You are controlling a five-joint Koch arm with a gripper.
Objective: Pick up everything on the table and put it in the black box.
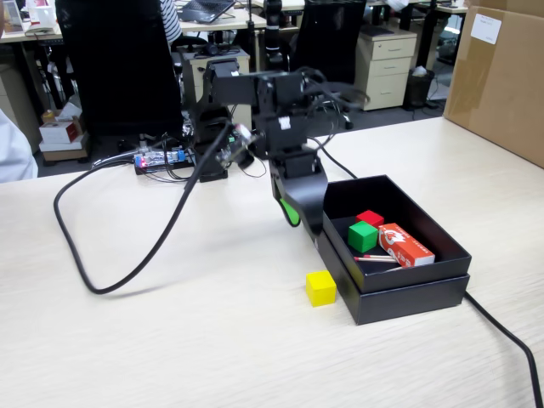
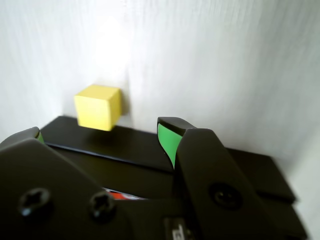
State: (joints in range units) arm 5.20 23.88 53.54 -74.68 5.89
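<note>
The yellow cube (image 1: 320, 288) (image 2: 98, 106) sits on the beige table (image 1: 170, 340), just outside the left wall of the black box (image 1: 408, 289) in the fixed view. Inside the box lie the green cube (image 1: 363, 235) and the red cube (image 1: 370, 218). My gripper (image 1: 304, 223) (image 2: 102, 131) hangs over the box's left rim (image 2: 125, 145), behind the yellow cube. Its green-padded jaws stand wide apart and hold nothing. In the wrist view the yellow cube lies beyond the rim, between the two fingertips' lines.
An orange-red matchbox (image 1: 405, 245) with loose matchsticks lies in the box beside the cubes. A thick black cable (image 1: 127, 280) loops across the table's left half, and another cable (image 1: 510, 340) runs off the box's right. A brown carton (image 1: 501, 76) stands at the far right.
</note>
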